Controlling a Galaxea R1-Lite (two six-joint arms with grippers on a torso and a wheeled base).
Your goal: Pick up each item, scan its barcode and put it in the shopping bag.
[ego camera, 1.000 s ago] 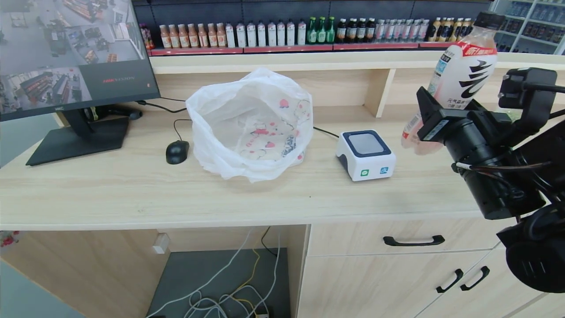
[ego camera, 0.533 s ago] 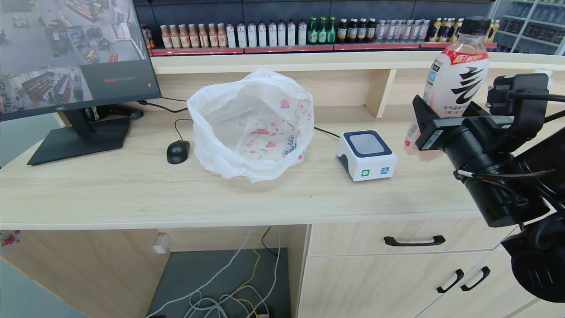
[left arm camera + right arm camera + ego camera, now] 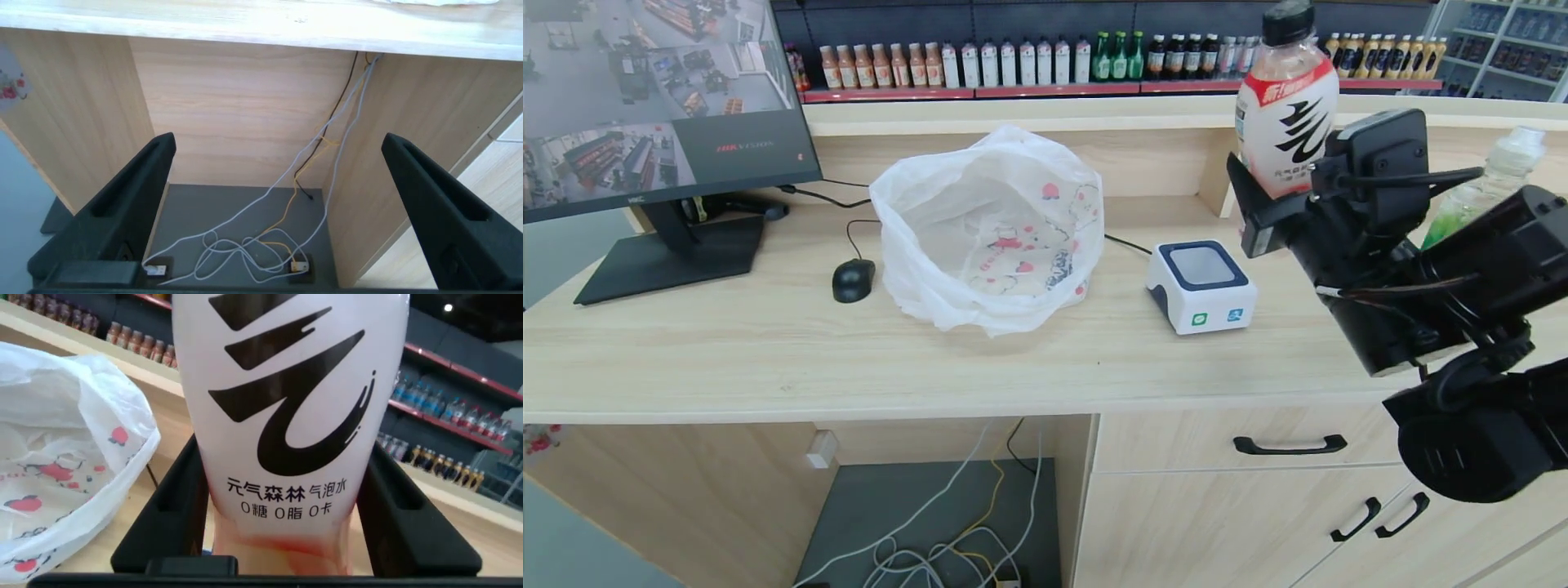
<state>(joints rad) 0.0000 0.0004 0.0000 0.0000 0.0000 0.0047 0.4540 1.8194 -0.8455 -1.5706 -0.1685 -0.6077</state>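
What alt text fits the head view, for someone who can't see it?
The right claw holds a bottle upright above a wooden counter, just right of a scanner. An open plastic bag sits left of the scanner, with a mouse and monitor farther left.

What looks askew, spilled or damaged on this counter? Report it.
Nothing stands out. The bottle is upright and capped in the right end effector; the shopping bag stands open and the scanner sits flat on the counter.
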